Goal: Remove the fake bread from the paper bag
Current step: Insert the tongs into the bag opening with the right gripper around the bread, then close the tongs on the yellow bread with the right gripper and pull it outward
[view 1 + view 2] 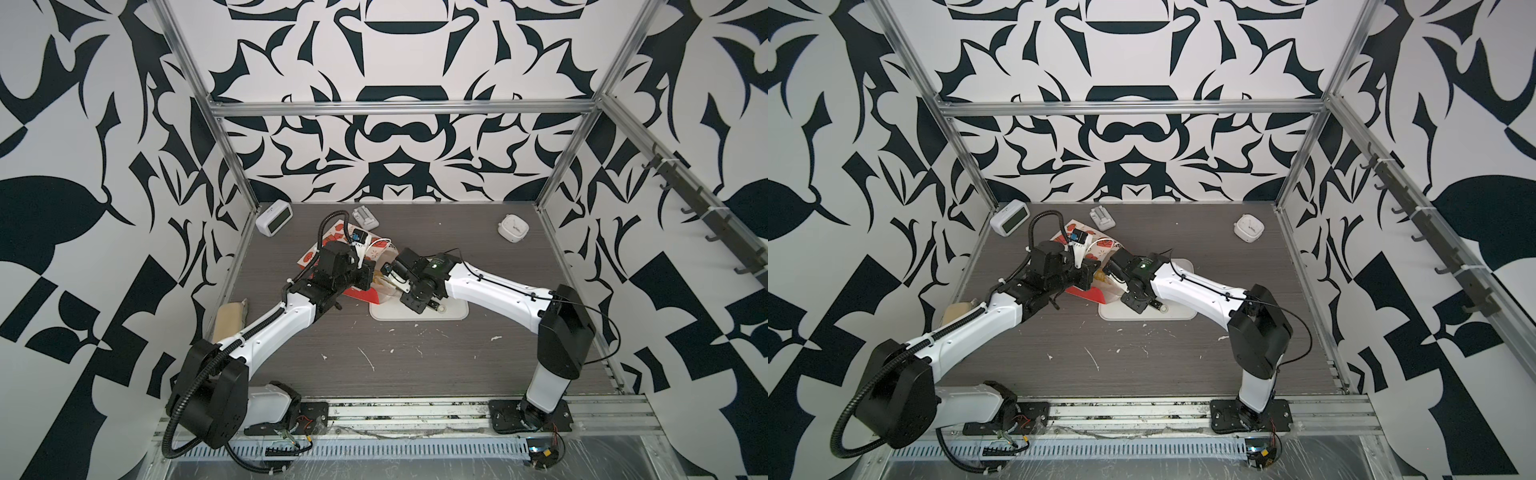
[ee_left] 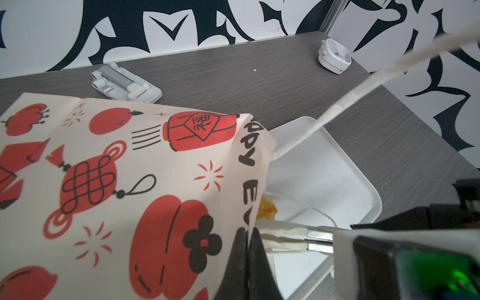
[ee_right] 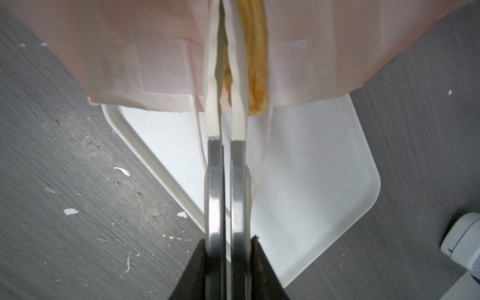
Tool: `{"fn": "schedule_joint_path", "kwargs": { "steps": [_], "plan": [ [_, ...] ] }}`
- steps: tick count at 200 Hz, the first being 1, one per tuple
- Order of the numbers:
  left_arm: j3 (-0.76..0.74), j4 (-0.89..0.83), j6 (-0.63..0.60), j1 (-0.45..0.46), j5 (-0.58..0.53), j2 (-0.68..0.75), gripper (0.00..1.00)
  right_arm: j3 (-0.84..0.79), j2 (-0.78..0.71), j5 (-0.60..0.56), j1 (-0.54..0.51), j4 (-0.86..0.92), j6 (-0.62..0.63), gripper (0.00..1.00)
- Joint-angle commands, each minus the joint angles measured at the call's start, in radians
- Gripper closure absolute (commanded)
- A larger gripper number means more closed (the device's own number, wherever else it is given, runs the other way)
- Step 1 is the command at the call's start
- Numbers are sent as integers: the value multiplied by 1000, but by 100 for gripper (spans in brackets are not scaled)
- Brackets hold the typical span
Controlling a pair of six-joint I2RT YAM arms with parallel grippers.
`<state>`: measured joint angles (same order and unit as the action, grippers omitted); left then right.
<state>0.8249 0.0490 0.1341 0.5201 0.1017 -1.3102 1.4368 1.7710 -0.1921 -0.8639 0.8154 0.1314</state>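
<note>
Jaws of the right gripper [image 3: 224,31] nearly meet, grip unclear, pointing into the paper bag [image 2: 130,181]; fake bread [image 3: 257,65] lies parallel outside them; left gripper [image 2: 245,233] pinches its rim.

White paper bag [image 2: 130,168] with red-orange pictures; golden-yellow fake bread [image 3: 257,65]; white tray [image 3: 311,168]; grey streaked table [image 3: 78,181].

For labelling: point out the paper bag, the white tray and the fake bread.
paper bag [image 2: 155,168], left wrist view, printed face.
white tray [image 3: 324,168], right wrist view, bare floor.
fake bread [image 3: 257,65], right wrist view, yellow side.
</note>
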Motion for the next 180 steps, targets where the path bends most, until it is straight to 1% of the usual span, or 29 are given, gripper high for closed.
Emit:
{"fn": "schedule_joint_path", "kwargs": {
  "steps": [1, 15, 17, 22, 65, 88, 107, 121, 130, 159, 180],
  "plan": [
    [-13, 25, 10, 4, 26, 28, 97, 37, -44, -15, 5, 5, -15, 76],
    [-13, 23, 8, 4, 22, 28, 97, 29, -58, -11, 9, 5, -16, 79],
    [-13, 23, 8, 4, 22, 28, 97, 28, -61, 16, 9, 5, -18, 79],
    [-13, 23, 7, 4, 21, 28, 97, 25, -67, 28, 11, 5, -21, 81],
    [-12, 25, 7, 5, 13, 28, 97, 7, -125, 52, 17, 11, -43, 90],
    [-12, 24, 5, 4, 3, 28, 97, 6, -160, 68, 21, 26, -63, 91],
    [-9, 22, 5, 5, -1, 28, 97, 8, -180, 123, 36, 58, -87, 91],
    [-10, 23, 4, 4, -1, 28, 97, 6, -189, 142, 44, 74, -99, 91],
    [-10, 23, 2, 5, -1, 28, 97, -4, -197, 139, 45, 73, -100, 89],
    [-13, 26, -1, 5, 8, 28, 97, -10, -202, 130, 48, 73, -92, 70],
    [-13, 26, -1, 5, 12, 28, 97, 20, -177, 136, 48, 90, -77, 65]
  ]
}}
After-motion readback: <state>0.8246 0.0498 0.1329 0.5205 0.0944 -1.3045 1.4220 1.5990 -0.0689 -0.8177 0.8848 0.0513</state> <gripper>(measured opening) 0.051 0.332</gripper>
